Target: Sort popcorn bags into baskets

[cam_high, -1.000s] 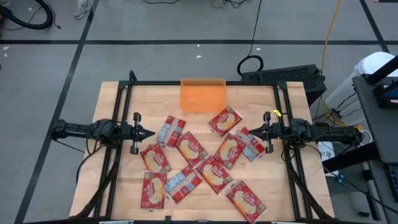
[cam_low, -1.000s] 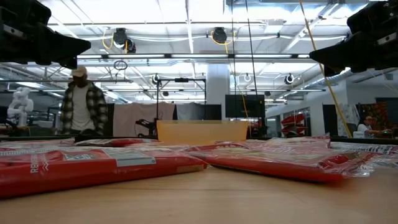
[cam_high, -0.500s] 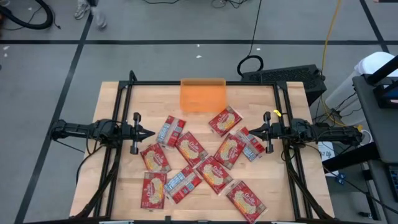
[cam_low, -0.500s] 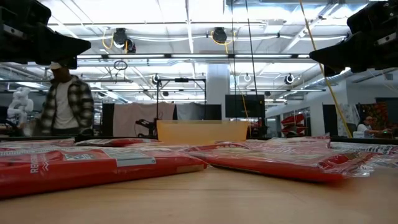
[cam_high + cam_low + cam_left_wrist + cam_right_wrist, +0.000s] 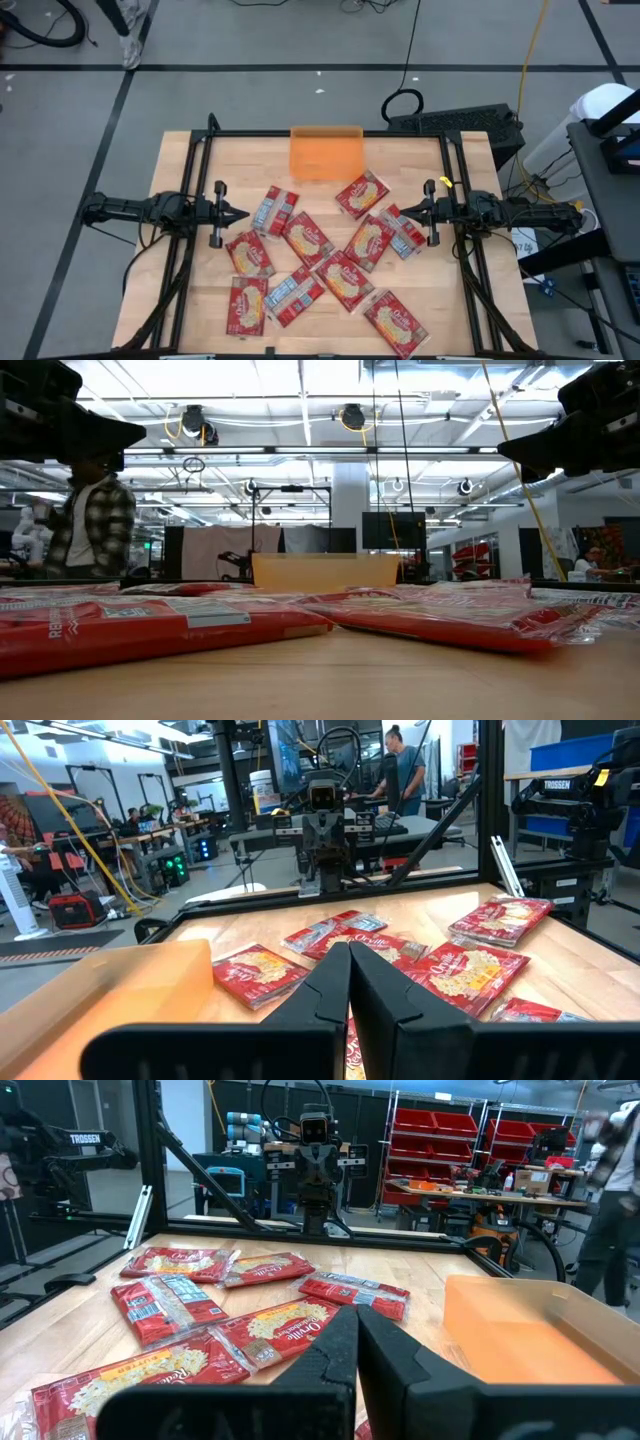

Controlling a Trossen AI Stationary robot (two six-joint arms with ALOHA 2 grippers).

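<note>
I've got the popcorn bags (image 5: 322, 262) scattered flat across the table (image 5: 180, 160), all on the near side of the orange basket (image 5: 325, 152), which sits at the middle of the far edge. Nothing shows inside the basket. The nearest bag (image 5: 361, 193) to it lies just off its right front corner; another (image 5: 273, 210), showing its silver side, sits off the left front corner. My left gripper (image 5: 240, 214) hovers off to the left of the basket, fingers pinched together on nothing. My right gripper (image 5: 410, 210) mirrors it on the right, also pinched together and empty. Behind the basket, a person (image 5: 92, 520) in a plaid shirt crosses the room.
</note>
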